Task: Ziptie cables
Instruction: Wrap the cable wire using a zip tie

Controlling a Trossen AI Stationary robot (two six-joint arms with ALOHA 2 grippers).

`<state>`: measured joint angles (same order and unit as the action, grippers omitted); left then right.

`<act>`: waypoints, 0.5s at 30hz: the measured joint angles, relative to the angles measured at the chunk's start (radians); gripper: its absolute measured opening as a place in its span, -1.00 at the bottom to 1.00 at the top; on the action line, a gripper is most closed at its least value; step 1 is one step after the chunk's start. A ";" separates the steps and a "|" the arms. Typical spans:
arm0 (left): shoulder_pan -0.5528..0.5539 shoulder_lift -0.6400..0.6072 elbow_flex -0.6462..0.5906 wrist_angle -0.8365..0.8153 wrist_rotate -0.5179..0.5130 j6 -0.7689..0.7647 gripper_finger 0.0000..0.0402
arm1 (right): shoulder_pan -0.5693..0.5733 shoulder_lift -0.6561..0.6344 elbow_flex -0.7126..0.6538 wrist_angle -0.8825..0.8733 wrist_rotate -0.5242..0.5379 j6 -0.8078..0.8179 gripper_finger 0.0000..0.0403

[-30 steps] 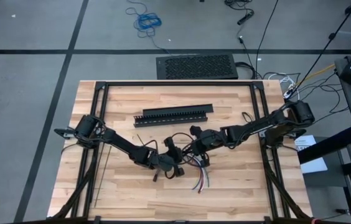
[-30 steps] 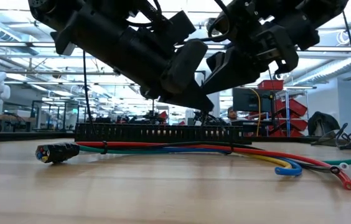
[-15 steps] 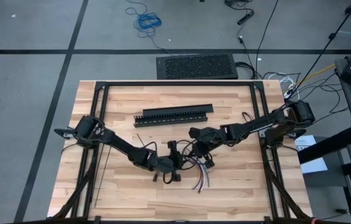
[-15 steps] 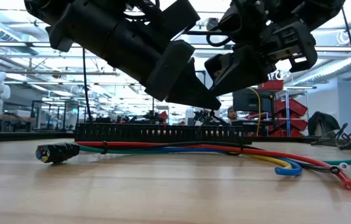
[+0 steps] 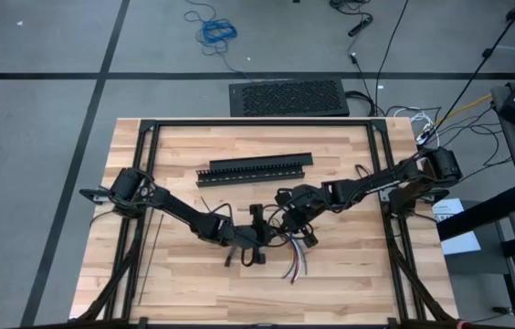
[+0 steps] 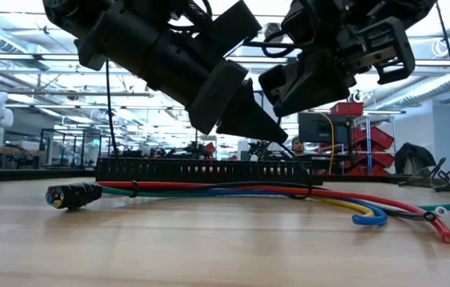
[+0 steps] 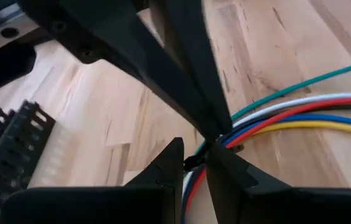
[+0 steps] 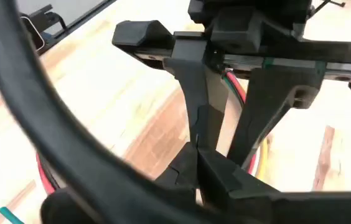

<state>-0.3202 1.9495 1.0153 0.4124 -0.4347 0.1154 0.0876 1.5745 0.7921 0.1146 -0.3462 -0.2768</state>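
Note:
The cables (image 5: 296, 260) lie flat on the wood as a bundle of red, green, blue, yellow and white wires (image 6: 233, 190), one end wrapped in black (image 6: 72, 195), the other ends fanned. A thin black band (image 6: 135, 190) circles the bundle. A straight black ziptie (image 5: 152, 249) lies apart near the table's left. My left gripper (image 7: 194, 163) hovers over the bundle with a narrow gap between its fingers; a small dark bit shows in that gap. My right gripper (image 8: 197, 155) is shut, its tips just ahead of the left gripper's tips (image 5: 271, 238). My left gripper: I cannot tell whether its fingers touch the small dark bit (image 7: 191, 163) between them. My right gripper's shut tips stand close against one left-gripper finger (image 8: 193, 118); I cannot tell whether a ziptie sits between them.
A long black slotted channel (image 5: 254, 170) lies across the far half of the table, behind the cables (image 6: 209, 169). A thick dark cord loops close in front of the right wrist camera (image 8: 51, 118). Bare wood lies along the near edge (image 5: 239, 297).
My left gripper has rolled about its own axis while staying in place over the bundle. My right gripper has swung its wrist and tipped a little, and moved a short way level. The cables have not moved.

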 joint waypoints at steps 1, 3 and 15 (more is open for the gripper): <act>0.000 0.000 0.000 0.000 0.000 0.022 -0.68 | -0.002 0.000 0.002 -0.002 -0.005 -0.002 -1.00; 0.000 0.000 0.000 0.000 0.001 0.076 -0.68 | -0.009 0.000 0.002 -0.005 -0.028 -0.001 -1.00; 0.012 0.000 0.000 -0.022 0.075 0.234 -0.93 | -0.017 0.000 0.002 -0.020 -0.051 0.006 -1.00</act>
<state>-0.3085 1.9491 1.0154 0.3899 -0.3598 0.3490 0.0704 1.5749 0.7937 0.0949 -0.3969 -0.2704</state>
